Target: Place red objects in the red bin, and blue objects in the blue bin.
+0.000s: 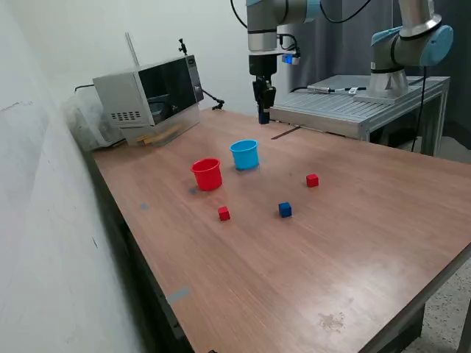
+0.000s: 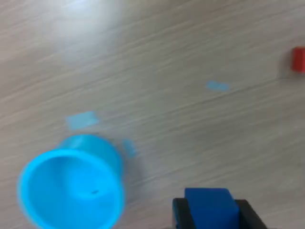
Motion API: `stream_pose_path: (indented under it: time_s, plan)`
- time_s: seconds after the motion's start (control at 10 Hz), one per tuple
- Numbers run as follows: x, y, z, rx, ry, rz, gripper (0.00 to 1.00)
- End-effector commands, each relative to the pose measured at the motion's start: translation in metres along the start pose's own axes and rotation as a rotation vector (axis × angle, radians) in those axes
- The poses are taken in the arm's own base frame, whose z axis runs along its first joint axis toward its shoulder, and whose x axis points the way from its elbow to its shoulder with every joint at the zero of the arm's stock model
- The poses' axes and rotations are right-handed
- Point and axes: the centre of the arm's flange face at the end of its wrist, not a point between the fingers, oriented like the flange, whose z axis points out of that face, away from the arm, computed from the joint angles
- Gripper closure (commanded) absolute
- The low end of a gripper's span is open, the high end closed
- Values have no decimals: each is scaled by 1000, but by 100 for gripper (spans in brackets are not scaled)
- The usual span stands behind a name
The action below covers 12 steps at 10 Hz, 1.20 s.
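Wrist view: hand (image 2: pixel 211 210) clamps dark-blue cube (image 2: pixel 210 204) between black fingers (image 2: pixel 181 212), raised above table (image 2: pixel 190 71), beside light-blue cup (image 2: pixel 71 188), cup upright. Exterior view: red cup (image 1: pixel 207 173) just beside blue cup; second blue cube (image 1: pixel 285 209) and two red cubes (image 1: pixel 224 213) (image 1: pixel 312 180) on table.

Cups and cubes on the table (image 1: pixel 353 243).
Two cups (image 1: pixel 207 174) (image 1: pixel 245 154) stand side by side; three cubes (image 1: pixel 224 213) (image 1: pixel 285 209) (image 1: pixel 312 180) lie nearer the camera, apparently all apart.
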Motion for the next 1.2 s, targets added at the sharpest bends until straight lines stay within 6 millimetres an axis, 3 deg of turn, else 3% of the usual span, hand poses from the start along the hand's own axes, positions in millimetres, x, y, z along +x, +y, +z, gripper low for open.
stream_pose_path:
  time_s: [0.0,0.2,0.5,0.6,1.1]
  plan:
    - [-64,25,-2,15,-17,85,100]
    - [-84,32,32,64,-27,107,100]
    - [-84,37,75,94,-30,107,100]
    - [-84,39,82,95,-31,107,100]
    - [-86,49,76,33,-25,113,100]
